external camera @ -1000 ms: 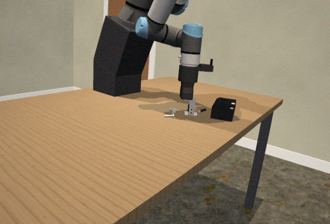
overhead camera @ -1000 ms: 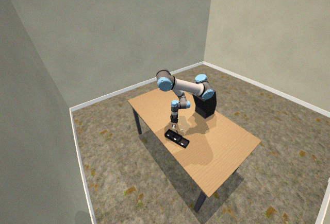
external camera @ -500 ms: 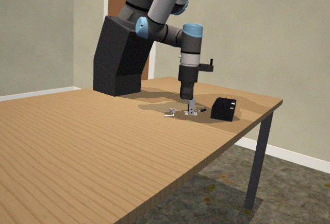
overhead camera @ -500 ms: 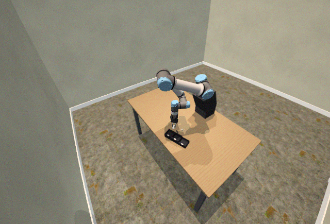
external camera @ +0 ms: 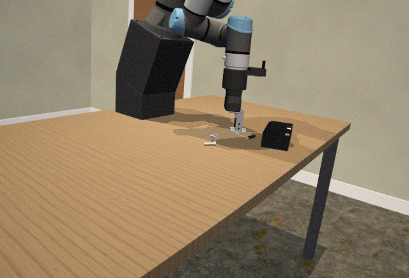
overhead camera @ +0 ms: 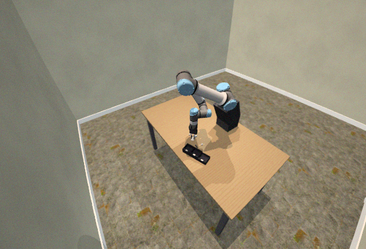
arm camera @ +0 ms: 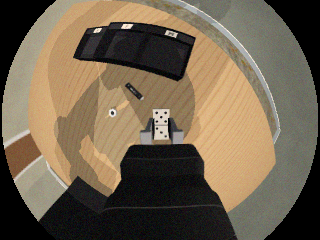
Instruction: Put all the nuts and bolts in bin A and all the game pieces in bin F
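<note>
My gripper (overhead camera: pixel 193 137) (external camera: pixel 238 130) (arm camera: pixel 161 124) is shut on a white domino with black dots (arm camera: pixel 161 117), one finger on each long side, a little above the table. A small round white piece with a dark centre (arm camera: pixel 112 113) lies left of the gripper in the wrist view. The exterior view shows a white rod-like piece (external camera: pixel 208 144) and a small pale blocky piece (external camera: pixel 213 137); I cannot tell exactly what they are. The black three-part bin row (overhead camera: pixel 196 154) (external camera: pixel 275 136) (arm camera: pixel 131 64) stands on the table. Its label letters are too blurred to read surely.
A short black stick with a silvery end (external camera: pixel 250 136) (arm camera: pixel 133 91) lies between the gripper and the bins. The bins stand near one long edge of the wooden table (overhead camera: pixel 251 163) (external camera: pixel 99 176). The black robot pedestal (overhead camera: pixel 227 117) (external camera: pixel 148 70) stands on the opposite side.
</note>
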Controlling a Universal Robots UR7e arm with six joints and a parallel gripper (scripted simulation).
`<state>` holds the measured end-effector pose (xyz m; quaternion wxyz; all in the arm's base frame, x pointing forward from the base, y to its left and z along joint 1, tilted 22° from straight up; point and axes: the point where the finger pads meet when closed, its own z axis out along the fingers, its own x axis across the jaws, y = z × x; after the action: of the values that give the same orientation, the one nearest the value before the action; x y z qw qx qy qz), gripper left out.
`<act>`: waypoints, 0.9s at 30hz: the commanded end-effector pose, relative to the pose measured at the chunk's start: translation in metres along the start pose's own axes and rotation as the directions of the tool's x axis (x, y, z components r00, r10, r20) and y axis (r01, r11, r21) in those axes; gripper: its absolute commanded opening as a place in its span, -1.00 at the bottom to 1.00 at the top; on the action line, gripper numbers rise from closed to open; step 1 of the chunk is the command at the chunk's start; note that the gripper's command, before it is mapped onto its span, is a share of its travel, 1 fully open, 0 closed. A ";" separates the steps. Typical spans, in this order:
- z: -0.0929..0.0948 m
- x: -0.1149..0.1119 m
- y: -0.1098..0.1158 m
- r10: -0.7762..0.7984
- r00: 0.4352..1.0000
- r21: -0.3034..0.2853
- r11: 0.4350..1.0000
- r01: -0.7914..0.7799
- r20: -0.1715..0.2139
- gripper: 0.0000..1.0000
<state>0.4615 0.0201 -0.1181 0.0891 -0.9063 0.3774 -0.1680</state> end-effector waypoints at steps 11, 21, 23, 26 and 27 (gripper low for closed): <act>-0.022 -0.001 0.001 0.001 1.000 -0.002 1.000 -0.001 0.004 -0.02; -0.022 0.000 0.000 0.000 1.000 -0.001 1.000 0.000 0.003 -0.02; -0.022 0.000 0.000 0.000 1.000 -0.001 1.000 0.000 0.003 -0.02; -0.029 -0.001 0.001 0.001 1.000 -0.002 1.000 -0.001 0.004 -0.02; -0.029 -0.001 0.001 0.001 1.000 -0.002 1.000 -0.001 0.004 -0.02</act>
<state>0.4527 0.0194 -0.0971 0.0890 -0.9069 0.3770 -0.1657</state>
